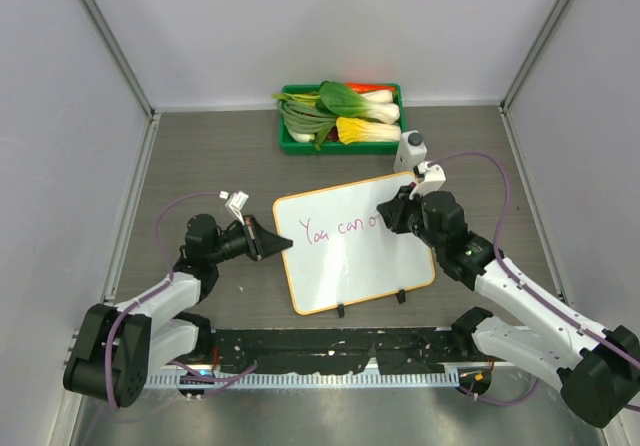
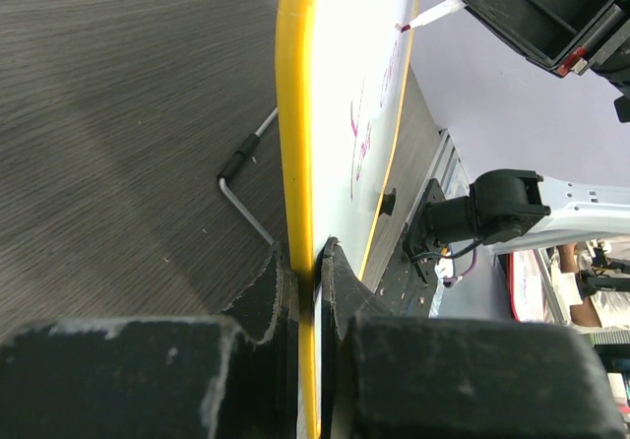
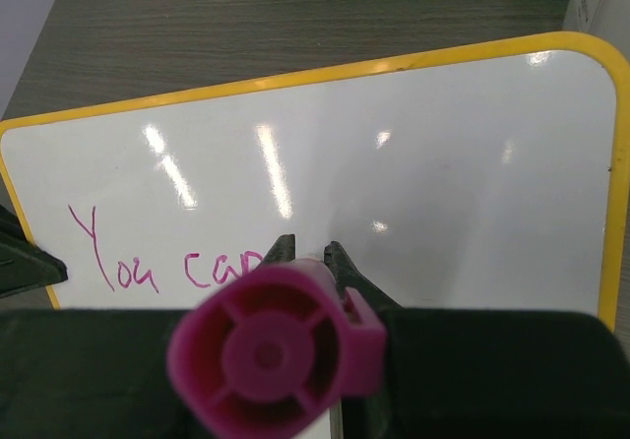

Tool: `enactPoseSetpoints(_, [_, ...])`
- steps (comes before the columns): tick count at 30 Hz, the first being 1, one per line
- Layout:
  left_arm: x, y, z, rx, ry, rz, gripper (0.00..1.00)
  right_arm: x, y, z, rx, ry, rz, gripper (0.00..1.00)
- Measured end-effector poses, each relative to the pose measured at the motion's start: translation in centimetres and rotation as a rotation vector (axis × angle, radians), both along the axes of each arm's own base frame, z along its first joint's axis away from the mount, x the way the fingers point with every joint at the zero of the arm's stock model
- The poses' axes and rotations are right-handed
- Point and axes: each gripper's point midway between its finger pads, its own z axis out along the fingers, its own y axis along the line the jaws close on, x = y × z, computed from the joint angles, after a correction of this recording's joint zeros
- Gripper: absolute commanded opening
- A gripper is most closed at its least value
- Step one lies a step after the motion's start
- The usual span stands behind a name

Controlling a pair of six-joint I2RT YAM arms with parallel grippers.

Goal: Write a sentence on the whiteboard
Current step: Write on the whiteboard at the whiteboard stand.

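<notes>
a: where is the whiteboard?
b: mid-bench. the sentence across its upper half reads "you can" in pink, with one more letter begun.
a: the tools?
b: the left tool is pinched onto the whiteboard's left rim. the right tool is at its upper right, clamped on a pink marker. a green tray of vegetables lies beyond its far edge.

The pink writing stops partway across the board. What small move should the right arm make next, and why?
Probably slide the marker slightly right along the same line and form the next letter. The writing reads "You can o" and ends at the right gripper, bare whiteboard lies beyond, and the left gripper clamps the left edge, steadying it.
</notes>
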Motion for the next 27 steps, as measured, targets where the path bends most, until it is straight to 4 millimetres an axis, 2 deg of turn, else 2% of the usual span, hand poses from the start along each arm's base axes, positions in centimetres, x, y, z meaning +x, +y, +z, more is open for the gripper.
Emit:
enactPoseSetpoints(6, [0.0,0.0,0.0,-0.001,0.000,-0.002,0.00,-0.4,0.0,0.6,0.027,-0.006,0.002,0.01])
enactPoseSetpoints(12, [0.0,0.0,0.0,-0.001,-0.001,-0.003,0.00,-0.9,-0.3,2.6,0.067,-0.057,0.000,0.01])
enactPoseSetpoints(27, [0.0,0.0,0.0,-0.001,-0.001,-0.003,0.00,-0.5,-1.5,2.1,0.049,-0.044,-0.037,0.01])
